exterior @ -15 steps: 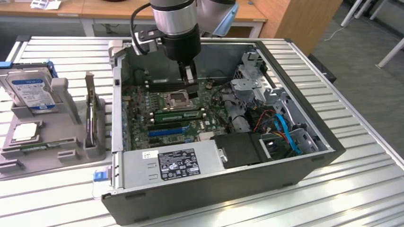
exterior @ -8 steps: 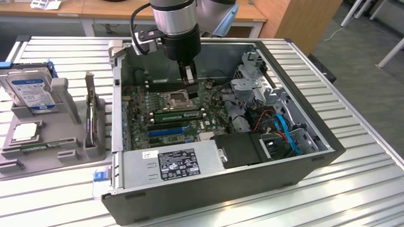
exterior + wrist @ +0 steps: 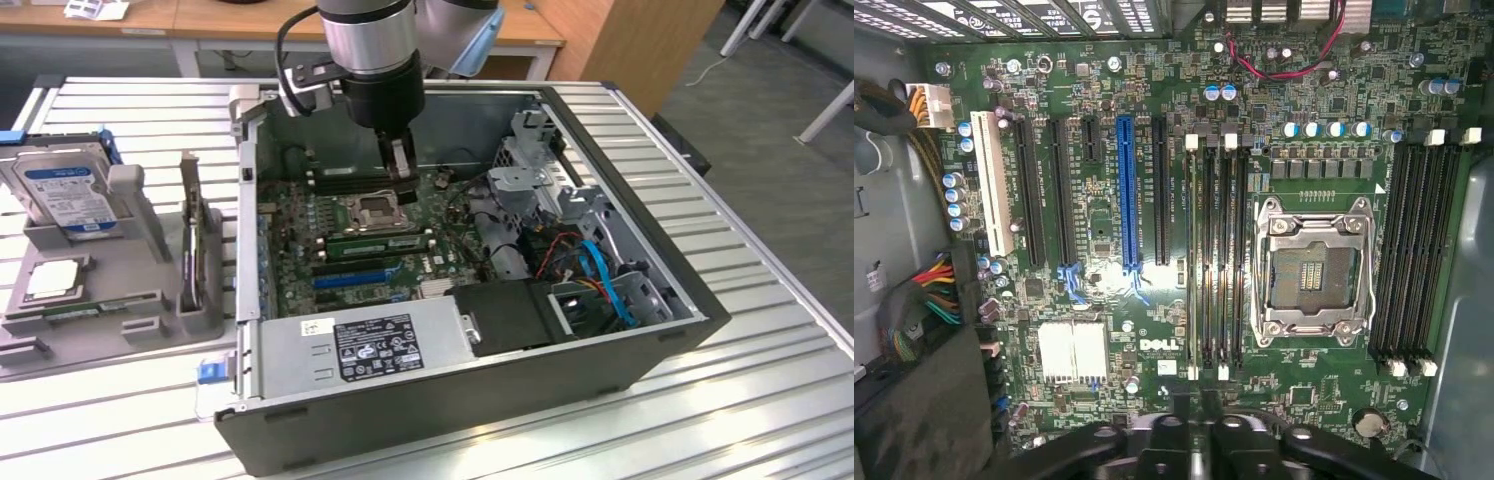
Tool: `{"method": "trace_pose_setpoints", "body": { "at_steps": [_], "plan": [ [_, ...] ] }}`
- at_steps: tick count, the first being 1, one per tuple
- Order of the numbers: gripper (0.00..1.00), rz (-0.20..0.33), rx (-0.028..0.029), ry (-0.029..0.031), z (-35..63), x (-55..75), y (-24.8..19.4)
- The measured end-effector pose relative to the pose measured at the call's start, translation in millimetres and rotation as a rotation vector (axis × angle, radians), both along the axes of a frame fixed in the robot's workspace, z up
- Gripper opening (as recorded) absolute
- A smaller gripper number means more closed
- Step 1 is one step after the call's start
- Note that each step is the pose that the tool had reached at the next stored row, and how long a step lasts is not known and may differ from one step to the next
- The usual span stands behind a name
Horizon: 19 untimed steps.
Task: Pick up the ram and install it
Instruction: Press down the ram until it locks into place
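The ram (image 3: 380, 241) is a long green stick lying along the memory slots just in front of the CPU socket (image 3: 375, 207), inside the open computer case (image 3: 467, 400). My gripper (image 3: 398, 172) hangs inside the case above the board, near one end of the middle bank of memory slots and apart from the ram. Its fingers stand close together with nothing between them. In the wrist view the gripper (image 3: 1194, 428) looks down on the motherboard, with the middle bank of memory slots (image 3: 1216, 260) straight ahead and the CPU socket (image 3: 1314, 270) beside it.
A grey holder tray (image 3: 80, 335) at the exterior view's left carries a hard drive (image 3: 67, 190), an upright expansion card (image 3: 194, 240) and a processor chip (image 3: 54, 280). The power supply (image 3: 360, 345), a drive cage (image 3: 527, 190) and blue cables (image 3: 601, 270) crowd the case.
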<state>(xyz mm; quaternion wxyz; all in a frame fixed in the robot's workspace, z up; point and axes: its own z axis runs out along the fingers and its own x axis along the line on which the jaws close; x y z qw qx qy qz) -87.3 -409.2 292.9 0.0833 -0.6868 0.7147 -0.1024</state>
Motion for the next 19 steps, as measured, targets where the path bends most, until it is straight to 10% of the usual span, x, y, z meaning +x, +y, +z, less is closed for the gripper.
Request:
{"method": "trace_pose_setpoints", "body": {
  "at_steps": [4,5,18,19],
  "plan": [
    [0.11,0.0,-0.0001,0.0006,0.0,0.0,0.0],
    [0.11,0.0,0.0,0.0134,0.2,0.3,0.1],
    [0.11,0.0,-0.0047,0.2487,0.4,8.5,-0.2],
    [0.11,0.0,-0.0048,0.2557,0.4,8.7,-0.2]
  ]
}}
